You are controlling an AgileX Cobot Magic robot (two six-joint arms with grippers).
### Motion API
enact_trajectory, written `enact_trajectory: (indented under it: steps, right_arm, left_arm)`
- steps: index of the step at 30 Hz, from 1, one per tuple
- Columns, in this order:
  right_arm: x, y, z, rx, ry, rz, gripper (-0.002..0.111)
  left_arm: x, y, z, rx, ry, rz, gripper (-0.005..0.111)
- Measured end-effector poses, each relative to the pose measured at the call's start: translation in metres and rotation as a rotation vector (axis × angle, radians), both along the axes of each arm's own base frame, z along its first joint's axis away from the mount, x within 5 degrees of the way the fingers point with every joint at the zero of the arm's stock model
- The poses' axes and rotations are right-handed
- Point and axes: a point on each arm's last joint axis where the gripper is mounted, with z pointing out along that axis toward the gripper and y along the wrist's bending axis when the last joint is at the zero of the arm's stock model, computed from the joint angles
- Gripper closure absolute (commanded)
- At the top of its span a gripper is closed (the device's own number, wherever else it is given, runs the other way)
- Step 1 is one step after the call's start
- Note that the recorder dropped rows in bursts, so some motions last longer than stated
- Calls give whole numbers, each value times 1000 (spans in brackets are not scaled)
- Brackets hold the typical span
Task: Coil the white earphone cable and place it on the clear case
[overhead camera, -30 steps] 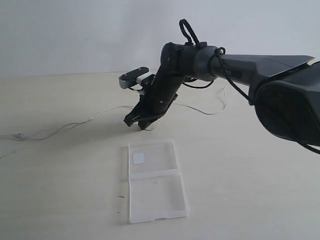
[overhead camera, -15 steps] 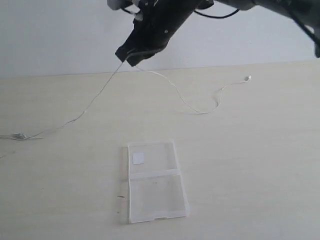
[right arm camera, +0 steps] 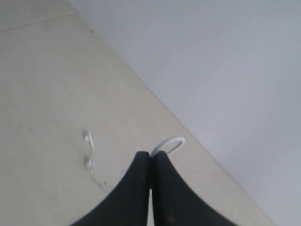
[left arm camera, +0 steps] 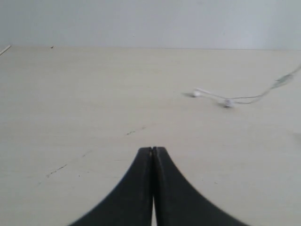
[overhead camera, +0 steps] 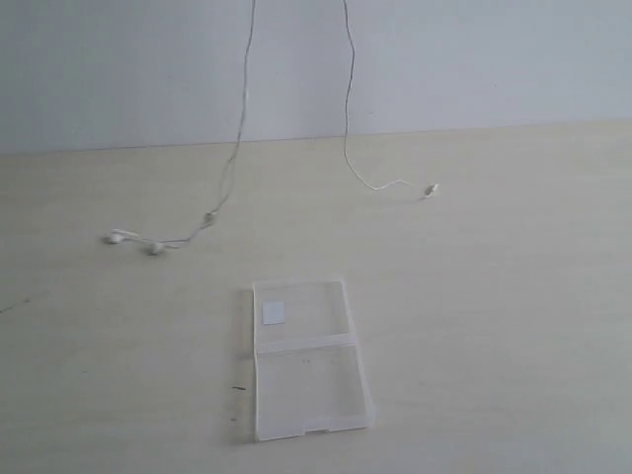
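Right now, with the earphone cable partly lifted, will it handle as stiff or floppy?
Likely very floppy: the white earphone cable hangs in two slack strands. Probably light, apt to swing: thin wire, tiny earbuds resting on the table.

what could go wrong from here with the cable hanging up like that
1. The right claw pinches the thin earphone cable at one spot only, so it could slip out.
2. The earbuds and the plug lie on the table; dragged along, they may snag or push the clear case aside.
3. The left claw is shut and empty, so nothing steadies the two hanging strands for coiling.
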Motion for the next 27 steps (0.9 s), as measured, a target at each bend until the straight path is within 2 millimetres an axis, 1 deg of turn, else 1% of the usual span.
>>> enact_trajectory:
  steps: [4,7,10,14,21,27]
  right_arm:
    - [-22,-13,30,43,-80,-8,108]
    - [-34,-21,44,59,-116,-12,108]
    - [-42,-27,52,53,-148,-23,108]
    - [-46,-31,57,40,-172,-36,108]
    - [-45,-32,57,33,-177,-41,108]
    - [-44,-33,57,13,-200,-49,108]
  left_arm:
    - [0,0,0,0,0,0,107]
    - [0,0,0,0,0,0,107]
    - [0,0,0,0,0,0,107]
    - [0,0,0,0,0,0,107]
    - [0,1,0,78,14,-13,107]
    - [0,1,0,103,18,-17,107]
